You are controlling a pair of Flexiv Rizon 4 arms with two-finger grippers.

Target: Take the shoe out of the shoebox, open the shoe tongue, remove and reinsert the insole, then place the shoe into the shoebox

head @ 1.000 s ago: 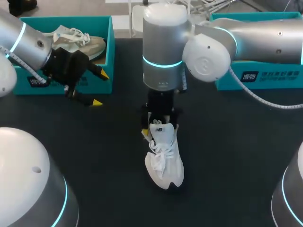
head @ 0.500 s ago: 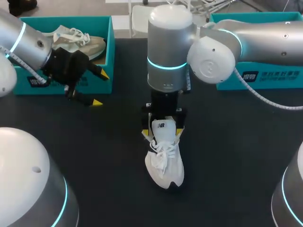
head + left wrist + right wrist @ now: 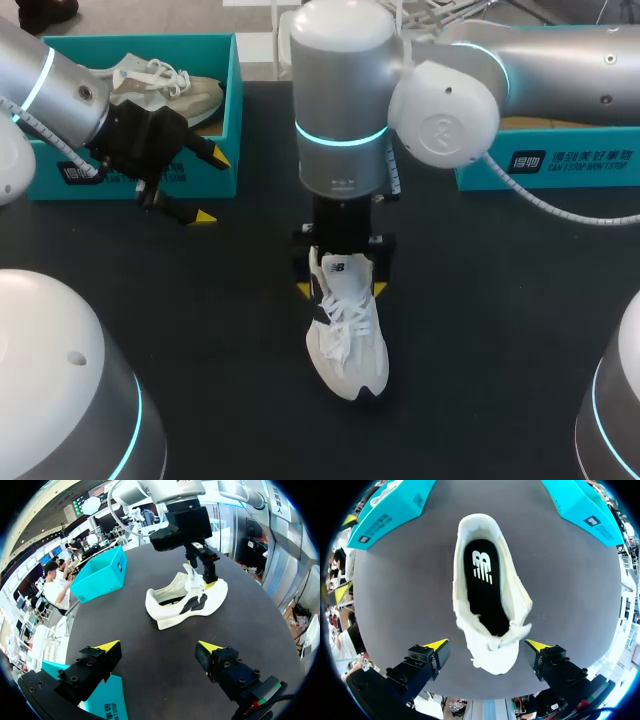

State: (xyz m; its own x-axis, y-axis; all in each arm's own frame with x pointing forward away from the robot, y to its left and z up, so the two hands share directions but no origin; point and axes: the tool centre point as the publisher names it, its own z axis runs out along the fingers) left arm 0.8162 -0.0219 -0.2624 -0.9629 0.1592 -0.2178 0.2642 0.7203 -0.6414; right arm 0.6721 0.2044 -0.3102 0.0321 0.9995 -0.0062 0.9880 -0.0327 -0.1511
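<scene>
While both jaws gape, white shoe [image 3: 347, 350] lies apparently untouched, table [image 3: 480, 330] edges well clear.

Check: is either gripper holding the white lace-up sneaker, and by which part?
Neither. The right gripper is open, straddling the white lace-up sneaker without touching it; the left gripper is open, well away from it.

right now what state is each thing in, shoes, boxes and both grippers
white shoe: upright on its sole on the table, outside both boxes
tongue: raised, opening exposed
insole: lying inside the white shoe
left box: open, holds a second shoe
right box: open, contents hidden
left gripper: open, empty
right gripper: open, above the white shoe, gripping nothing
</scene>
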